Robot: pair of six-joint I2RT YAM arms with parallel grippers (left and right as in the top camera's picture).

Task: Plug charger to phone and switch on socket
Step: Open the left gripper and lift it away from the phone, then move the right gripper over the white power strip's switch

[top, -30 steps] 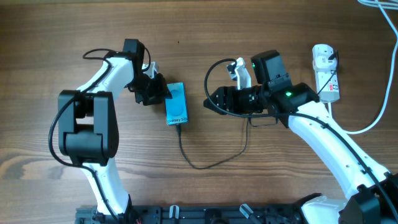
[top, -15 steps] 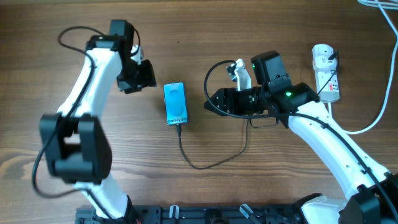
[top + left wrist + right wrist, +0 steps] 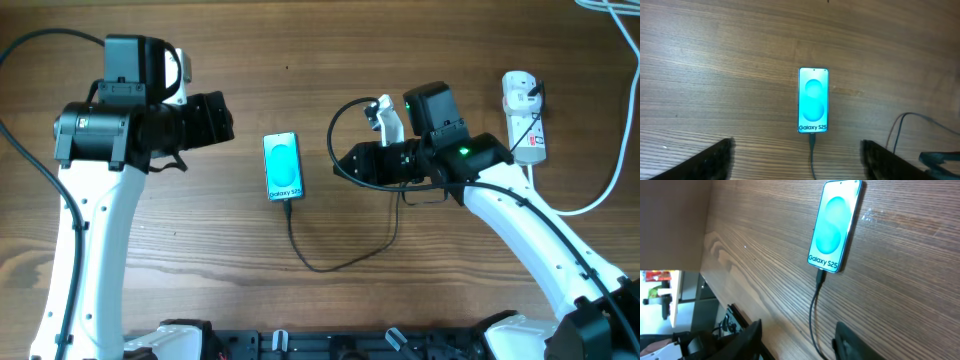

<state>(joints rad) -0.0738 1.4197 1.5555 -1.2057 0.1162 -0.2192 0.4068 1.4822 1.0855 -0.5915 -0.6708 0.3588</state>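
Left end effector has drawn back, released; the phone, charger plugged in, lies ahead of it. Right end effector stays released.

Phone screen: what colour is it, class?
The phone screen is teal-blue, with a white label strip; best seen in the left wrist view.

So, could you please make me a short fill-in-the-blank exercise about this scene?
The thin black cable enters the teal-screened rectangular phone at its end marked ___.
The white elongated power strip lies on the robot's ___ side.
The left claw and the right claw hold nothing; both are ___.
Missing words: Galaxy S25; right; open.
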